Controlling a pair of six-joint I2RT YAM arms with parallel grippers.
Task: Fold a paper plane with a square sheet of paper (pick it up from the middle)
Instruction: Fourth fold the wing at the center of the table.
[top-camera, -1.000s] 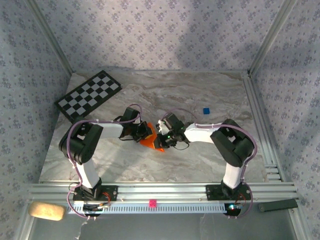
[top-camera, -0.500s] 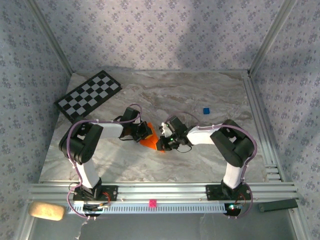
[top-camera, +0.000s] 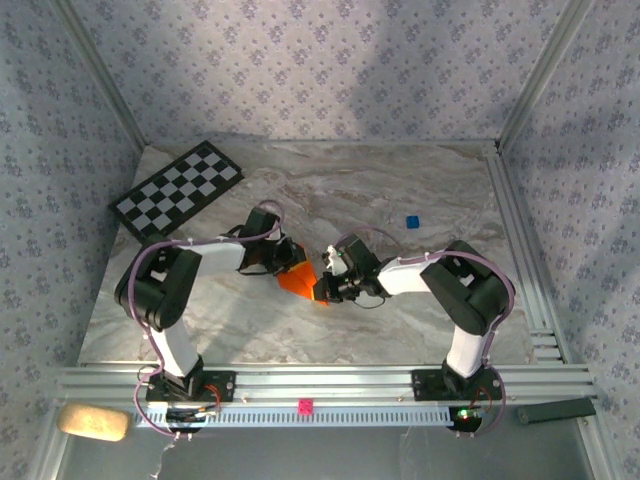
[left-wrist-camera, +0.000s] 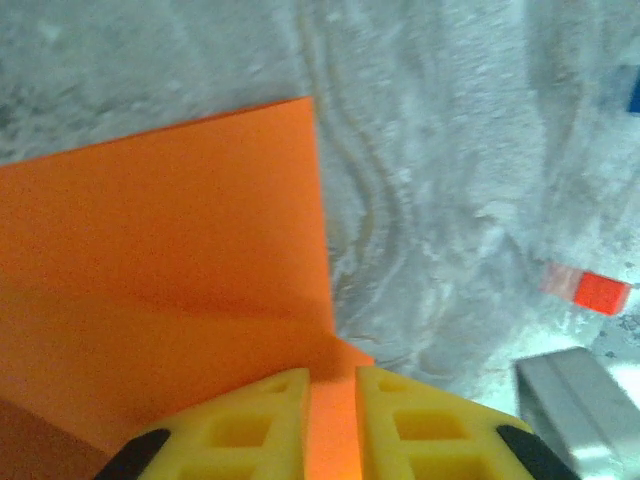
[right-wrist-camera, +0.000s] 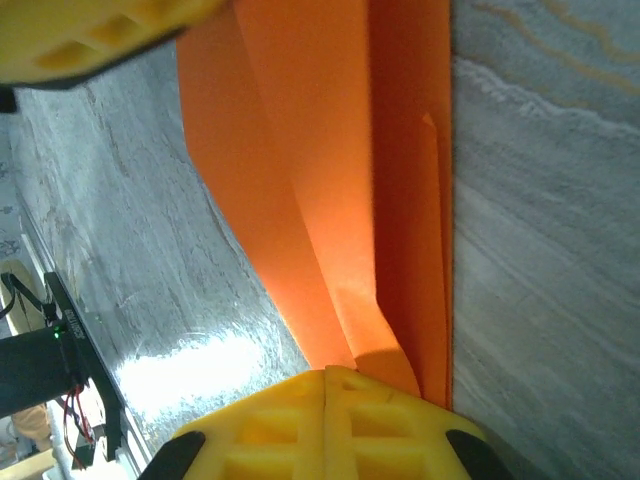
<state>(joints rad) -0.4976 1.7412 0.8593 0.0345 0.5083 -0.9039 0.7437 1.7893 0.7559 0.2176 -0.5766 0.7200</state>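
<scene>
The square sheet of paper (top-camera: 297, 280), bright orange and partly folded into layers, lies mid-table between both grippers. My left gripper (top-camera: 287, 262) is at its far-left edge. In the left wrist view the left gripper (left-wrist-camera: 332, 375) has its yellow fingers (left-wrist-camera: 250, 420) a narrow gap apart, with the orange paper (left-wrist-camera: 170, 250) showing through the gap and spreading ahead. My right gripper (top-camera: 322, 288) is at the sheet's near-right corner. In the right wrist view the right gripper (right-wrist-camera: 328, 372) is shut, and the paper's creased layers (right-wrist-camera: 310, 150) run into its tips.
A black-and-white checkerboard (top-camera: 177, 190) lies at the back left. A tiny blue cube (top-camera: 411, 222) sits right of centre on the marble table (top-camera: 420, 320). A tiny red cube (left-wrist-camera: 600, 293) rests on the front rail. Patterned walls and aluminium rails (top-camera: 330, 385) bound the table.
My left gripper's jaws have parted slightly and it has risen a little over the paper. The right gripper has stayed nearly still at the paper's corner.
</scene>
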